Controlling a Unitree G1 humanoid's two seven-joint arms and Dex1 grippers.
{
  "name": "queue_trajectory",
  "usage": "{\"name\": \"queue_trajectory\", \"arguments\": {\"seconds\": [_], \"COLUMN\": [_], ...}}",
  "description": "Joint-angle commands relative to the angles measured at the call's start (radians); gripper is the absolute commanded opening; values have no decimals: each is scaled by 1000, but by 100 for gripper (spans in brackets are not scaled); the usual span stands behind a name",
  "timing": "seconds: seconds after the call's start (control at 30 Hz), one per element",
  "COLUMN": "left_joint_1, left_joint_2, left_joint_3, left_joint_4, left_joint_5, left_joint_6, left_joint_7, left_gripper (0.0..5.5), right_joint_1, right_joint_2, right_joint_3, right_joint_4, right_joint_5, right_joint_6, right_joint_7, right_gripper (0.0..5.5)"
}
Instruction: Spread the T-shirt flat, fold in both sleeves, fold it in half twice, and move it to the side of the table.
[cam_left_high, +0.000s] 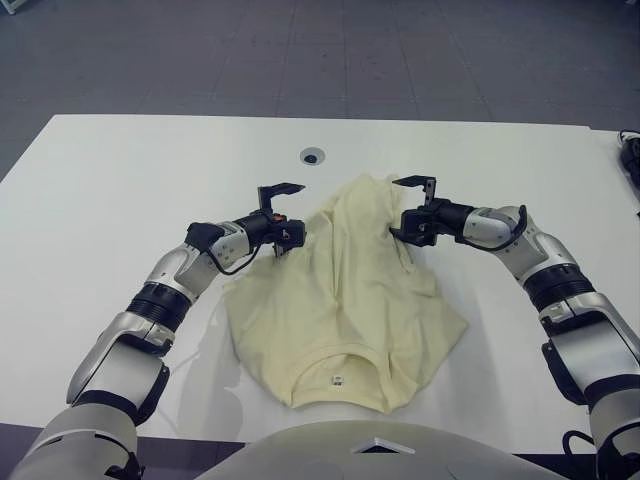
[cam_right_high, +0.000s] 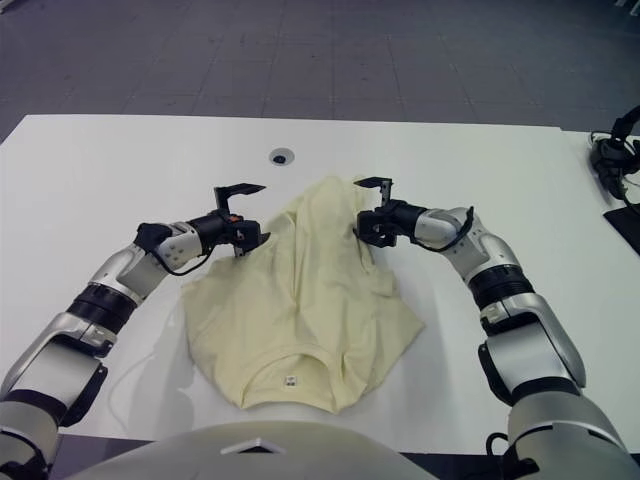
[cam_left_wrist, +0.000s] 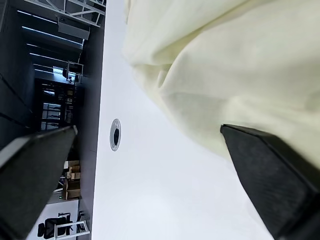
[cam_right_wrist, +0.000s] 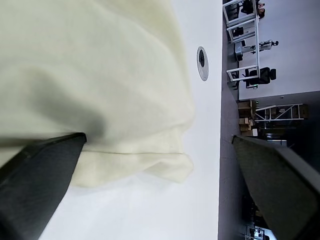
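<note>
A pale yellow T-shirt (cam_left_high: 345, 300) lies bunched on the white table (cam_left_high: 120, 200), collar toward the near edge and far end drawn into a narrow hump. My left gripper (cam_left_high: 287, 215) stands open at the shirt's far left edge; the left wrist view has one finger (cam_left_wrist: 270, 170) against the cloth (cam_left_wrist: 240, 65) and bare table between the jaws. My right gripper (cam_left_high: 412, 208) is open at the far right edge of the hump. In the right wrist view one finger (cam_right_wrist: 35, 175) overlaps the cloth (cam_right_wrist: 90, 65), whose folded hem lies between the jaws.
A round cable hole (cam_left_high: 312, 156) sits in the table beyond the shirt. Black gear with cables (cam_right_high: 610, 160) lies at the table's right edge. Bare white table stretches left and right of the shirt; dark floor lies past the far edge.
</note>
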Motion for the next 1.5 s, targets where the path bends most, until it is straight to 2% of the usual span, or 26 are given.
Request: {"name": "queue_trajectory", "arguments": {"seconds": [0.03,0.17,0.33,0.43,0.5,0.6,0.7,0.77,0.87,1.1,1.27,1.5], "left_joint_1": [134,275,447,543,568,594,525,413,177,-230,-331,-337], "left_joint_2": [76,146,221,245,242,238,234,220,132,-127,-259,-402], "left_joint_3": [-3,43,146,201,203,192,211,231,225,77,-9,-106], "left_joint_4": [-41,-156,-347,-466,-525,-626,-663,-612,-446,72,319,546], "left_joint_5": [15,4,10,1,14,-12,-44,-51,-64,48,66,108], "left_joint_6": [-17,-1,67,106,121,132,148,156,162,76,-31,-78], "left_joint_7": [-29,-21,22,23,10,-46,-93,-101,-73,81,121,171], "left_gripper": [537,537,537,537,537,537,537,537,537,537,537,537], "right_joint_1": [101,196,455,620,684,621,504,462,419,407,467,449], "right_joint_2": [-103,-218,-348,-354,-350,-277,-232,-238,-254,-285,-324,-317], "right_joint_3": [25,-28,-130,-175,-193,-253,-309,-330,-349,-314,-300,-296], "right_joint_4": [34,-63,-363,-616,-721,-705,-622,-599,-573,-528,-521,-457], "right_joint_5": [-35,16,240,558,663,648,602,582,546,403,336,248], "right_joint_6": [1,9,73,171,212,239,235,238,248,261,260,245], "right_joint_7": [70,92,220,354,395,322,251,251,254,269,304,249], "right_gripper": [540,540,540,540,540,540,540,540,540,540,540,540]}}
